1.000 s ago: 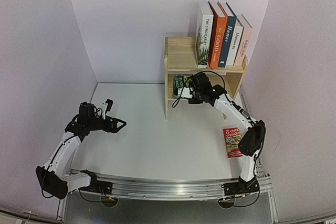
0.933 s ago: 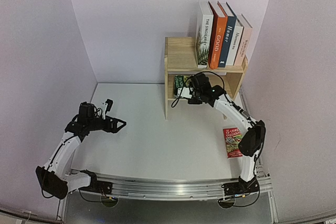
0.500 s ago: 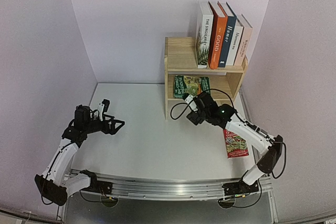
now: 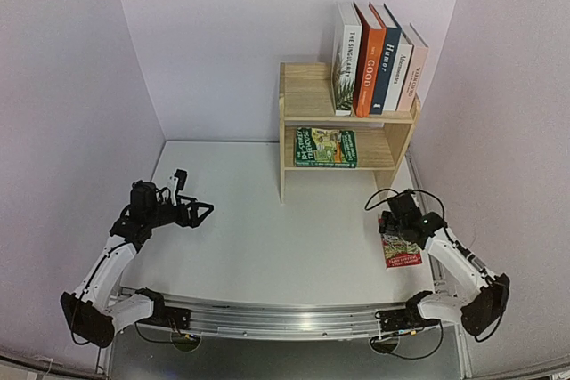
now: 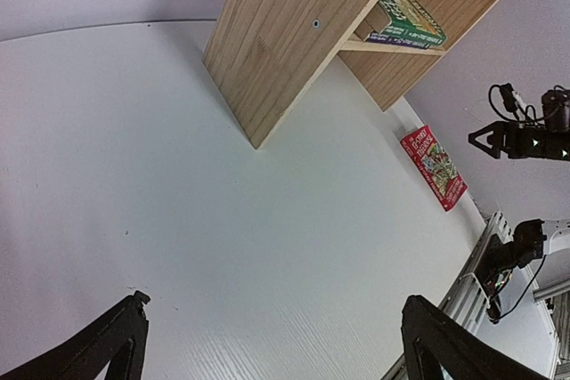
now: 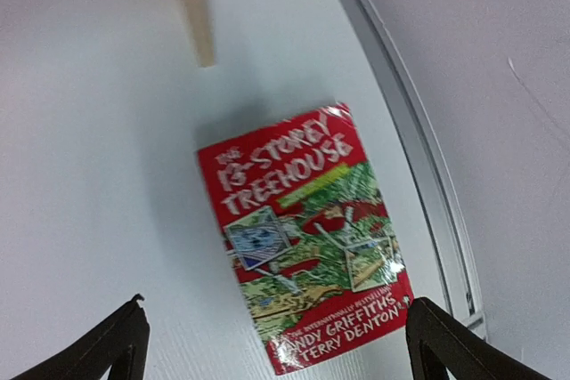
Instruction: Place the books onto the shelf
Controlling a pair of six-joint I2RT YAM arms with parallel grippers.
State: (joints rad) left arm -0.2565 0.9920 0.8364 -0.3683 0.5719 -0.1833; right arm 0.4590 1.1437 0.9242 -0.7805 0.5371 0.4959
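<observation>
1. Our right gripper (image 4: 380,218) hangs spread wide and empty above the red Treehouse book (image 6: 303,246), which lies flat on the table (image 4: 267,238) near the shelf (image 4: 307,100).
2. The flat cover offers no edge, so our fingers may skid.
3. Our left gripper (image 4: 196,195) waits open and empty.

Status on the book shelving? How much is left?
Done: five upright books on the top tier of the shelf; a green paperback lies flat on the lower tier, apparently atop a blue book.
In hand: nothing gripped. The right gripper is open above the red Treehouse book, flat on the table.
Left: shelve that red book. The left gripper is open, empty.
</observation>
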